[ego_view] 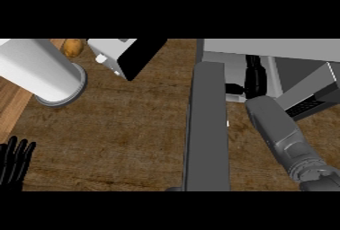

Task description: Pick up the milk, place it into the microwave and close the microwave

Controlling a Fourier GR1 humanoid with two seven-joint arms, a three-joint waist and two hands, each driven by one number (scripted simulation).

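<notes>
So the right hand (255,74) is pushed inside the microwave (292,54), grip can't be told; milk (234,89) should be set deep, clear of the door (207,130).

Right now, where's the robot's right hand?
In the head view, the right hand is at upper right, reaching inside the microwave, just past its open door.
</notes>
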